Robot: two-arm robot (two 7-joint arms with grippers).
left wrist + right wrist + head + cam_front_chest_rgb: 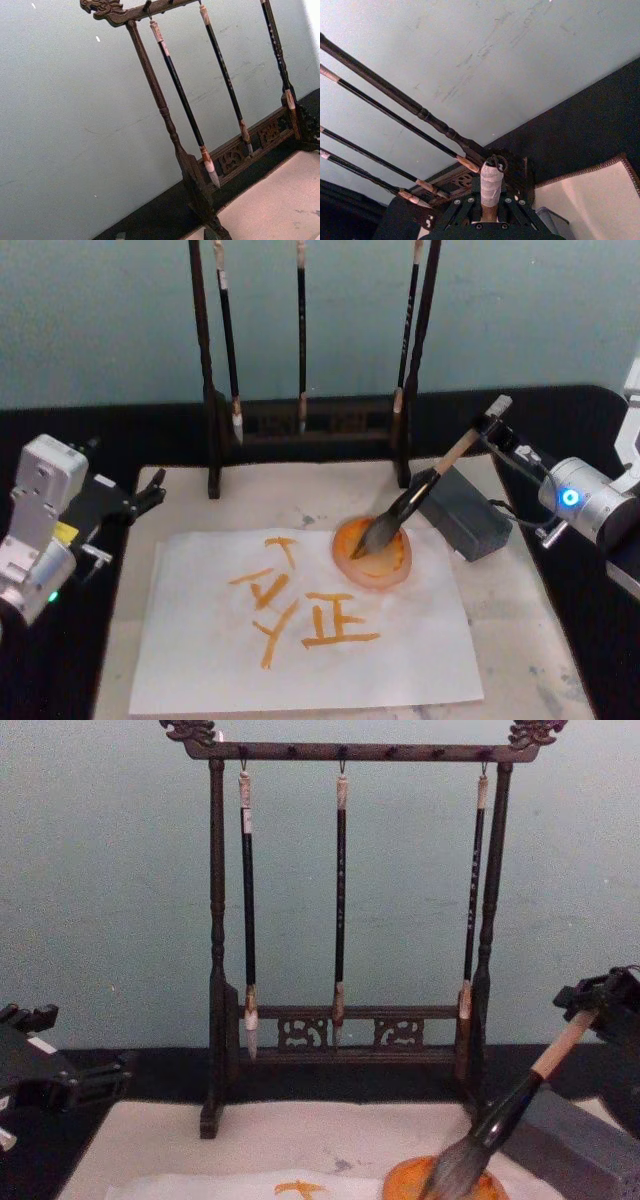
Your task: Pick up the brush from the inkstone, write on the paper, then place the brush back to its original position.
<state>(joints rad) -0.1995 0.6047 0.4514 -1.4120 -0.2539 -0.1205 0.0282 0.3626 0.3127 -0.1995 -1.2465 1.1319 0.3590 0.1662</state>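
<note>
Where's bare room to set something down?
Free: mat strip right of the paper, the paper's blank lower edge, and mat between rack and paper. Crowded: the dish, with the right gripper holding the brush in it, beside the grey block. Left gripper parked at the mat's left edge.

Rack [330,426] top cut off by head view's upper edge. Chest view: paper [200,1190] and orange dish [400,1184] clipped at bottom edge. Brush [425,485] handle partly hidden inside right gripper's [488,428] clamp. Bristle tip's contact with dish plain to see.
</note>
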